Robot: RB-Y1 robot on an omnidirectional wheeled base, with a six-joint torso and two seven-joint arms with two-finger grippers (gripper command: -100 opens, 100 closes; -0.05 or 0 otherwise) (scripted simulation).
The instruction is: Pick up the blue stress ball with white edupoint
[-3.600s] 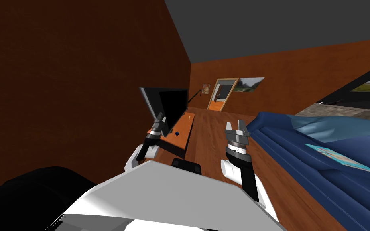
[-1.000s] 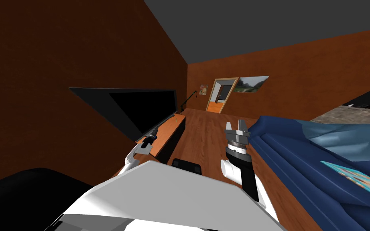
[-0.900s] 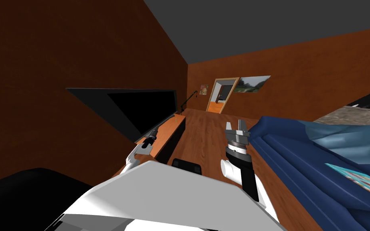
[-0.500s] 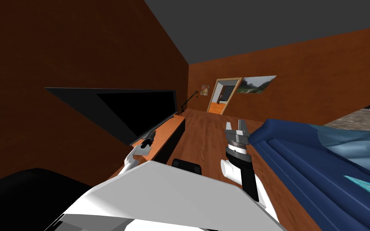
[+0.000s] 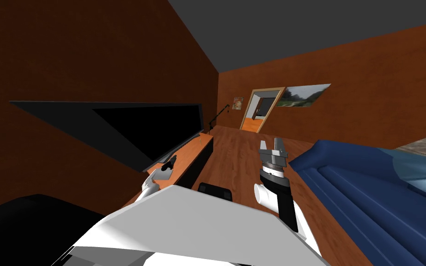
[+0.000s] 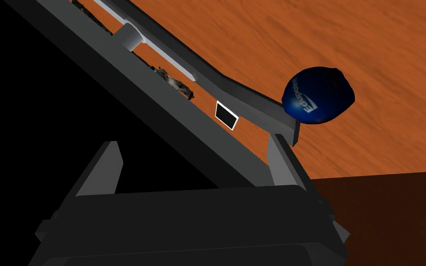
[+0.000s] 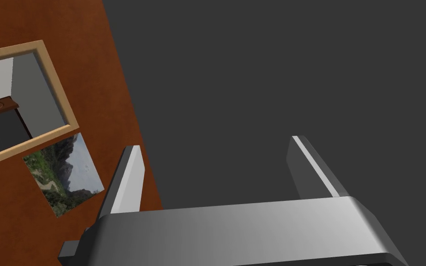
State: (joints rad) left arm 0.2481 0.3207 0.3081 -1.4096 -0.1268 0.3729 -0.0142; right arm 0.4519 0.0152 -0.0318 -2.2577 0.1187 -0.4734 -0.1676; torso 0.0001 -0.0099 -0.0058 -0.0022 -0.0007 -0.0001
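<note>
The blue stress ball (image 6: 318, 96) with white lettering lies on the orange top of the TV stand (image 6: 392, 69), touching the end of the television's grey foot (image 6: 253, 108). My left gripper (image 6: 193, 152) is open and hovers low over the stand. The ball sits just beyond the fingertip (image 6: 279, 148) on its side, outside the gap. The television's dark lower edge crosses between the fingers. In the head view the left gripper (image 5: 172, 160) reaches over the stand (image 5: 193, 150) under the screen. My right gripper (image 5: 272, 147) is raised over the floor, open (image 7: 216, 171) and holding nothing.
A large black television (image 5: 143, 129) stands along the brown wall on the left. A blue sofa (image 5: 369, 184) runs down the right side. Wooden floor (image 5: 240, 157) lies between them, leading to a doorway (image 5: 260, 111) at the far end.
My view has shifted, so the television now spreads further across the left and the sofa has slid right. My left arm has sunk lower toward the stand's top. The right arm has not moved.
</note>
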